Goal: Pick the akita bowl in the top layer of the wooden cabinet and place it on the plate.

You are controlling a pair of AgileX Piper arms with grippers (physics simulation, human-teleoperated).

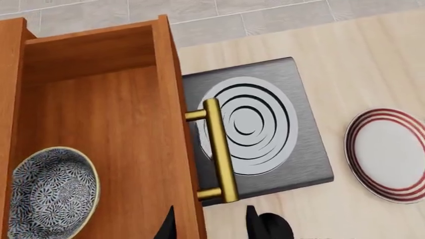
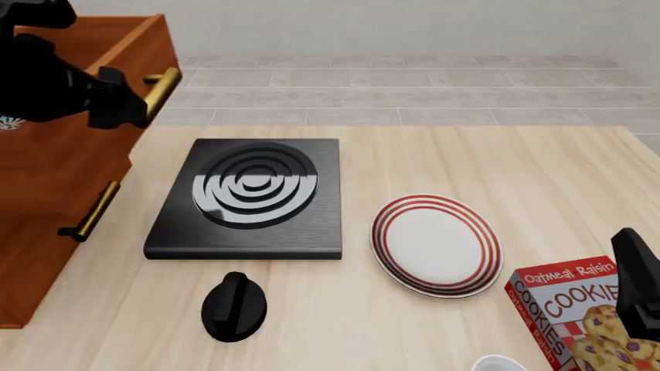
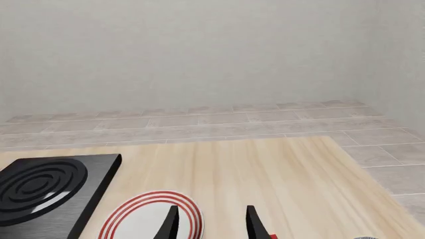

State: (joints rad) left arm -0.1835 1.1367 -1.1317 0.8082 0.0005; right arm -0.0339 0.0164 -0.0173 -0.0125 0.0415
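Left gripper (image 1: 209,224), jaws apart above the open reddish-brown top drawer (image 1: 99,129), should move left, then drop over the blue-and-white patterned bowl's (image 1: 50,191) rim, clear of the brass handle (image 1: 218,149).

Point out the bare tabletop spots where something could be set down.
Free: the far right table beyond the plate, and the near strip between the black knob and plate. Crowded: the near right corner by the cookie box, and the left by the wooden cabinet and stove.

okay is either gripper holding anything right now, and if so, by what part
Nothing is held. The left gripper is open above the pulled-out top layer, fingers astride its front panel, not touching the akita bowl. The right gripper is open and empty over the table.
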